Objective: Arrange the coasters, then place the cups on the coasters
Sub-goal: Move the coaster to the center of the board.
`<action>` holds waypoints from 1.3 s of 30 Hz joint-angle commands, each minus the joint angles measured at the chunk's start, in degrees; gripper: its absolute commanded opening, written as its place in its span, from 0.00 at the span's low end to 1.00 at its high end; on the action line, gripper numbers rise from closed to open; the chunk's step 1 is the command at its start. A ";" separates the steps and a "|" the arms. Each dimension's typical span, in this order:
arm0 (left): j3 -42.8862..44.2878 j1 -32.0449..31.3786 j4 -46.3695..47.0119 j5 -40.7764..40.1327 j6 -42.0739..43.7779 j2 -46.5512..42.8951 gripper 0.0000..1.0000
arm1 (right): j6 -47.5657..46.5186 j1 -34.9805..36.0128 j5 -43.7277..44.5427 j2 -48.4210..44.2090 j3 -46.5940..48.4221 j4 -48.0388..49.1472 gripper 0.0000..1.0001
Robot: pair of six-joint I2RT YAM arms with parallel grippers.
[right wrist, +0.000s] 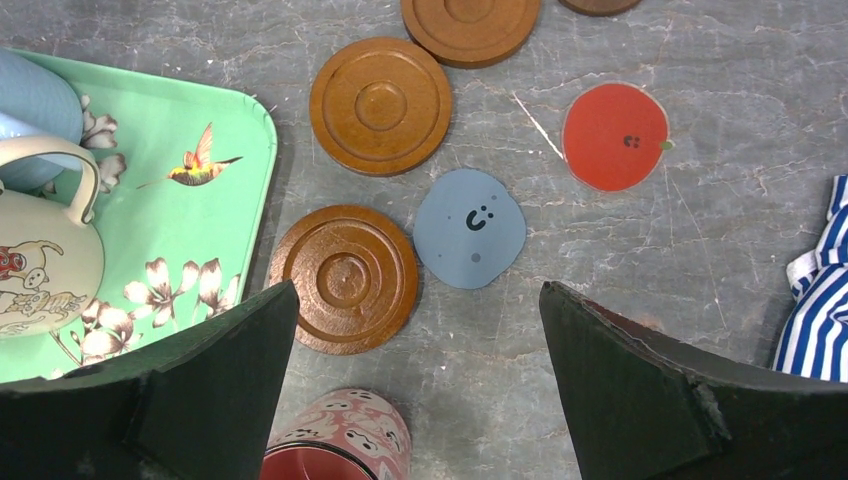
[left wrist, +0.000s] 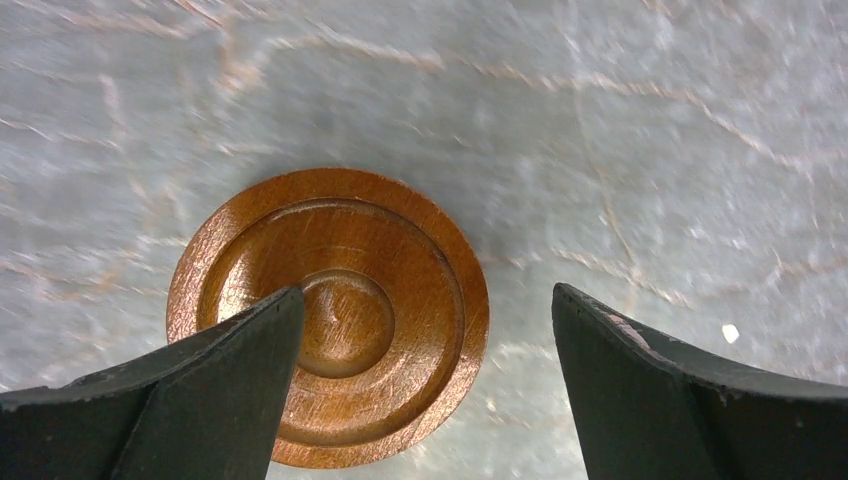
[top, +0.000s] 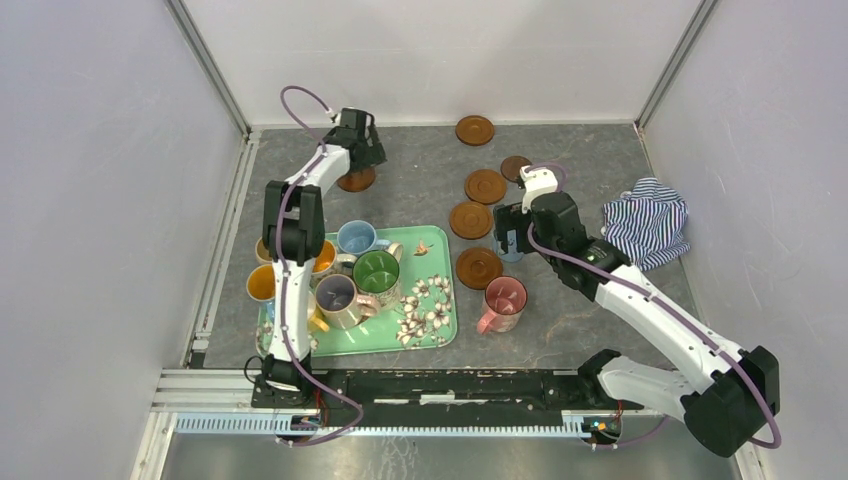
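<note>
My left gripper [top: 365, 152] hangs open at the far left over a ringed wooden coaster [left wrist: 380, 260]; its left finger [left wrist: 200, 390] covers part of that coaster's near side. My right gripper [right wrist: 417, 292] is open and empty above a blue-grey coaster [right wrist: 470, 227] and a wooden coaster [right wrist: 345, 279]. A red coaster [right wrist: 614, 136] lies further right. More wooden coasters [top: 485, 186] run in a line to the back. A pink cup [top: 503, 300] stands on the table beside the tray. Light blue [top: 356, 238], green [top: 376, 272] and lilac [top: 336, 294] cups stand on the tray.
The green floral tray [top: 435, 325] lies at the front left and holds several cups. A blue-and-white striped cloth [top: 648, 220] is bunched at the right. White walls close the table on three sides.
</note>
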 commanded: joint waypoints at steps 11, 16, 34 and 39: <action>8.73 9.87 -2.89 1.33 -3.32 4.82 1.00 | 0.11 -0.12 -1.86 3.28 1.46 1.89 0.98; 8.57 12.47 -3.15 0.98 -3.86 4.73 1.00 | 0.06 -0.14 -1.91 3.63 1.60 1.88 0.98; 11.67 19.14 -2.98 3.41 -1.52 6.09 1.00 | -0.38 -0.12 -1.82 3.96 1.93 1.04 0.98; 13.27 19.34 -2.80 4.39 -0.54 6.01 1.00 | -0.51 -0.14 -1.95 4.24 2.38 0.87 0.98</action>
